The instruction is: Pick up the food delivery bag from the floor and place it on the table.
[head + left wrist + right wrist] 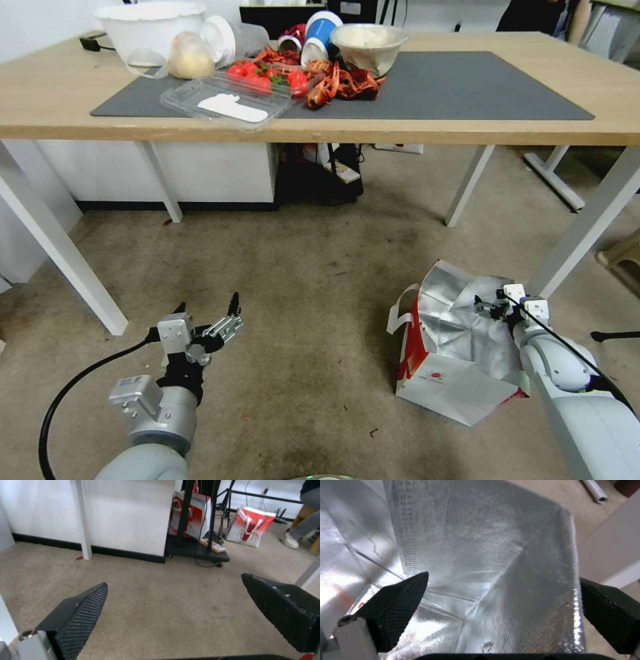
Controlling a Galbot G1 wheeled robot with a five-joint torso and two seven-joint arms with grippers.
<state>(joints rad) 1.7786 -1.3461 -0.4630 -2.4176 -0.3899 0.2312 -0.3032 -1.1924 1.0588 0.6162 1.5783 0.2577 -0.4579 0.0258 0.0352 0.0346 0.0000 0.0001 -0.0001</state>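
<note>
A: What takes up the most room?

B: The tabletop (467, 127), light wood with a dark grey mat (467, 87) on it. Toward its far left corner stands a white bowl (150, 30), and a clear plastic tray (230, 100) of red tomatoes juts over the mat's near edge.

A: And below it?

B: The floor (300, 280), worn and brownish. The food delivery bag (460, 347) stands on it beside the tabletop's near right leg, mouth open, foil lining exposed (its walls are crumpled, and the round red logo faces the robot).

A: Where is the right claw?

B: The right claw (490, 308) is at the bag's open mouth, over the foil. In the right wrist view its two dark fingers (396, 605) are spread wide, with the silver lining between them and nothing pinched.

A: The left one?

B: The left claw (210, 319) hovers over bare floor, well apart from the bag, near the tabletop's near left leg. Its fingers (80, 615) are spread too, gripping nothing.
</note>
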